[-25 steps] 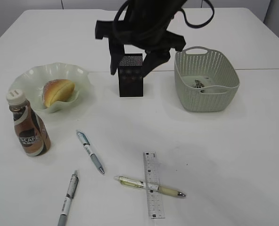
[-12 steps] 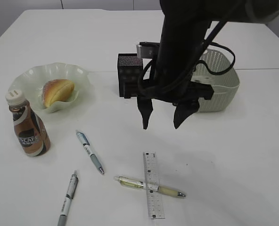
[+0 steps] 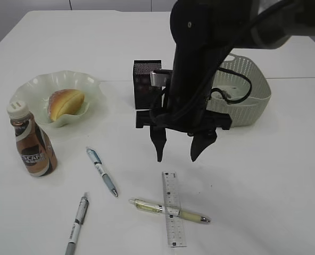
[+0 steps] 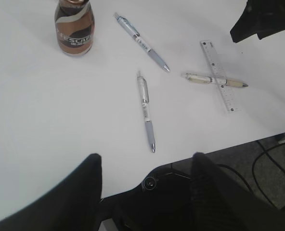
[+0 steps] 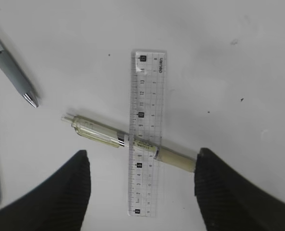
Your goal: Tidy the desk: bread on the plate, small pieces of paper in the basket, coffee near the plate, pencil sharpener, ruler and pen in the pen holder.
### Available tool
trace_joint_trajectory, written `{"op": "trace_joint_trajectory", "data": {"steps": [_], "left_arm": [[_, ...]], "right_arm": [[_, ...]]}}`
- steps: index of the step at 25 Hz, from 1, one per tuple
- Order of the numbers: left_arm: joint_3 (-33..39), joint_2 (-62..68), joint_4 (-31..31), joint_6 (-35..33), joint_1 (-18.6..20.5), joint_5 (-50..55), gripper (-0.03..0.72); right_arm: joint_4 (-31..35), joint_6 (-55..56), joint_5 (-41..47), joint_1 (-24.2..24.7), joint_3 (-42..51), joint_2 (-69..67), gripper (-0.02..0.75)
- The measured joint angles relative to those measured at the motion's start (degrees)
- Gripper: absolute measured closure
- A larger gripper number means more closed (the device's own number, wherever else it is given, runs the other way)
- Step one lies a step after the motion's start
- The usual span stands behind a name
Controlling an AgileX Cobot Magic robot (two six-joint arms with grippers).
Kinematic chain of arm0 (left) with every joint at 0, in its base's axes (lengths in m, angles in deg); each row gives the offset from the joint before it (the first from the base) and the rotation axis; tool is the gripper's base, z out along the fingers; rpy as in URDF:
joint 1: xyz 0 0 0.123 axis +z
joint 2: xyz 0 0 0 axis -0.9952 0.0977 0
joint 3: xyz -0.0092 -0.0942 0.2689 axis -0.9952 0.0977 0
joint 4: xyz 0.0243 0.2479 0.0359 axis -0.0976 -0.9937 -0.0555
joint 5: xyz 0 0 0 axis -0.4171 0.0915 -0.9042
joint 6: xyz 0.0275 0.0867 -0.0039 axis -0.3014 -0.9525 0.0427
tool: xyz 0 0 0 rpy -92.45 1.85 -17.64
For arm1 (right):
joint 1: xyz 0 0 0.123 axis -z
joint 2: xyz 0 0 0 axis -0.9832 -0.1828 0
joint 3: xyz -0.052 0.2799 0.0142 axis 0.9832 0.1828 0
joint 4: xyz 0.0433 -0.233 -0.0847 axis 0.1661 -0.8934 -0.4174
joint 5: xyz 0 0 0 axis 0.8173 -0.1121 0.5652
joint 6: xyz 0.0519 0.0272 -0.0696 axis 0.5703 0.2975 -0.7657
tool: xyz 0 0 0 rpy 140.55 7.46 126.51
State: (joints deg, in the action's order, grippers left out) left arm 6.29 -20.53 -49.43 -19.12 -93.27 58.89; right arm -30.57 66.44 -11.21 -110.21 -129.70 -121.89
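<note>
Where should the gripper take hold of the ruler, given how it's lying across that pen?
From above, across the ruler's narrow width, near the far end clear of the yellowish pen beneath it. The ruler lies flat and thin, propped slightly by the pen, so its long edges are probably the only graspable sides.

Your right arm [image 3: 200, 58] is a thick matte-black column with a rounded shoulder-like housing at its top; black cables [image 3: 237, 87] loop loosely along its side; a small pale grey rectangular block [image 3: 160, 78] sits on its left flank; its right pincer [image 3: 177, 150] ends in two tapered black fingers [image 3: 159, 143] below a flat black crossbar; close up, your pincer fingers [image 5: 51, 202] look smooth and plain black.
</note>
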Motion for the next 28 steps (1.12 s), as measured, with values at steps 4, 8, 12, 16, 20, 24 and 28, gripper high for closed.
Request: {"op": "trace_joint_trajectory", "data": {"steps": [4,8,12,16,20,24,28], "left_arm": [[0.0,0.0,0.0,0.0,0.0,0.0,0.255],[0.0,0.0,0.22,0.0,0.0,0.0,0.255],[0.0,0.0,1.82,0.0,0.0,0.0,0.255],[0.0,0.0,2.94,0.0,0.0,0.0,0.255],[0.0,0.0,3.73,0.0,0.0,0.0,0.255],[0.0,0.0,3.96,0.0,0.0,0.0,0.255],[0.0,0.0,4.06,0.0,0.0,0.0,0.255]], "right_arm": [[0.11,0.0,0.0,0.0,0.0,-2.0,0.241],[0.33,0.0,-0.26,0.0,0.0,-4.91,0.241],[0.33,-0.1,-0.39,0.0,0.0,-6.6,0.241],[0.88,-0.96,-0.52,0.0,0.0,-8.76,0.241],[1.9,-1.81,-0.63,0.0,0.0,-9.88,0.241],[2.47,-2.4,-0.9,0.0,0.0,-9.88,0.242],[2.56,-2.45,-1.89,0.0,0.0,-9.88,0.242]]}}
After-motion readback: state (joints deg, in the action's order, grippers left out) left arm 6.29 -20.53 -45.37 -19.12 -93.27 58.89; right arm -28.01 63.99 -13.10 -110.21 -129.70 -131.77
